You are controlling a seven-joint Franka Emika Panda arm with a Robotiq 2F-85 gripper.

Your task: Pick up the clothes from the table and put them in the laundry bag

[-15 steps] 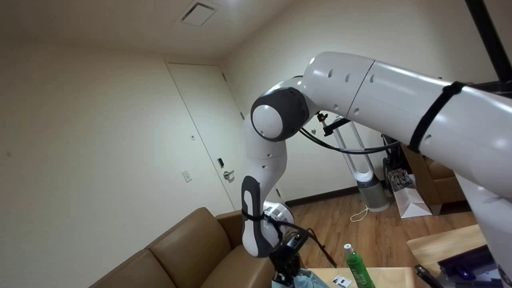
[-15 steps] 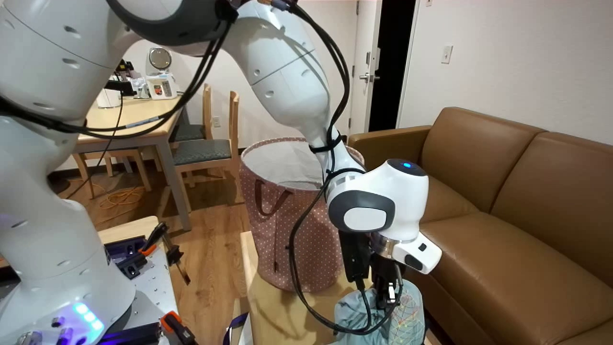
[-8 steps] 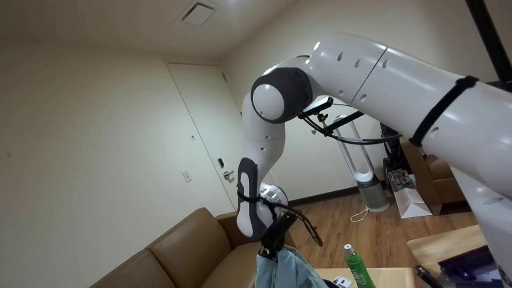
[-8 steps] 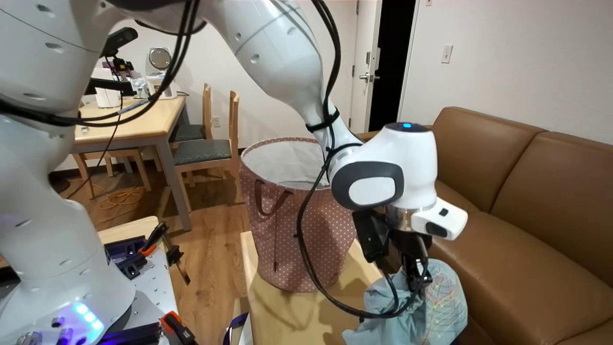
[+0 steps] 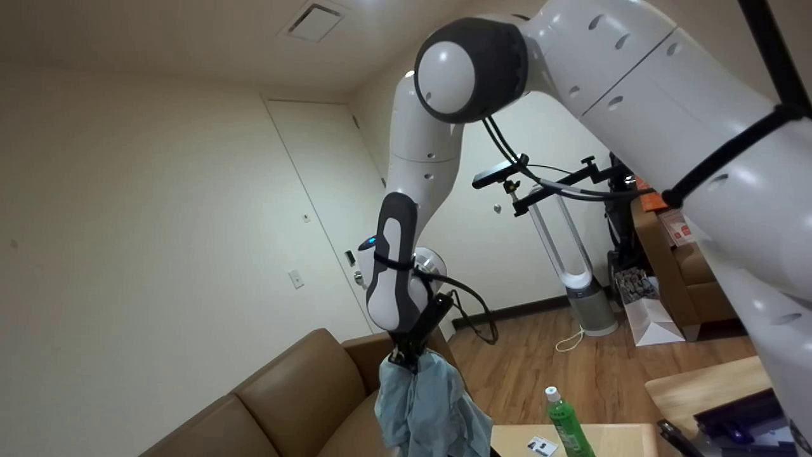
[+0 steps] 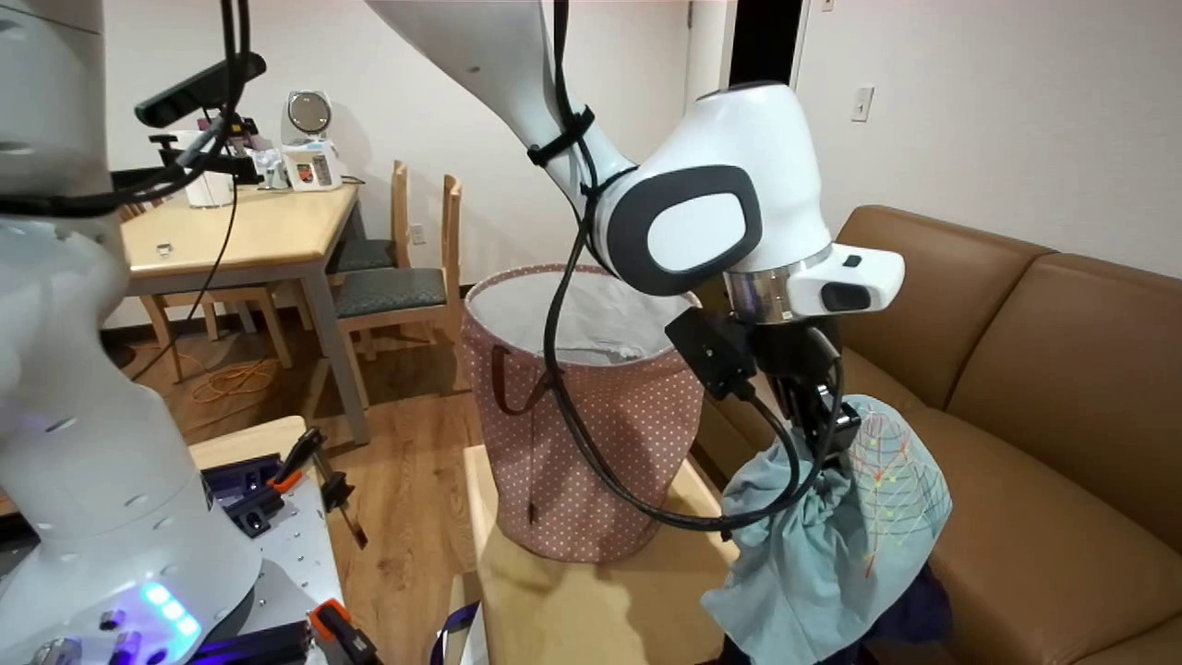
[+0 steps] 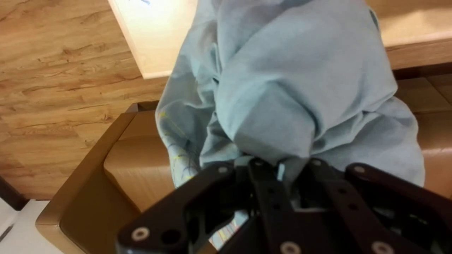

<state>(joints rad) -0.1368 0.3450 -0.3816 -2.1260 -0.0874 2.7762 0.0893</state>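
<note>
My gripper (image 7: pixel 282 165) is shut on the clothes (image 7: pixel 300 77), a bunched pale blue-grey fabric that fills the upper middle of the wrist view. The fingertips are buried in its folds. In both exterior views the clothes (image 6: pixel 794 563) (image 5: pixel 425 406) hang down from the gripper (image 6: pixel 826 439); a navy part (image 6: pixel 910 605) droops beneath, and a patch with coloured lines faces outward. Whether the lowest end touches anything is cut off by the frame edge. The laundry bag (image 6: pixel 591 453), pink with white dots, stands upright with its mouth open on the table (image 6: pixel 591 619), left of the clothes.
A brown sofa (image 6: pixel 1025 453) runs alongside the table. In an exterior view a green bottle (image 5: pixel 568 422) and a small card (image 5: pixel 542 445) stand on the table's end. Black cables (image 6: pixel 637 499) loop from the arm in front of the bag. Chairs (image 6: pixel 397 291) are farther back.
The gripper has risen with the clothes in it, and more of the fabric now hangs below. In an exterior view it has also shifted rightward, away from the bag. The bag has stayed put.
</note>
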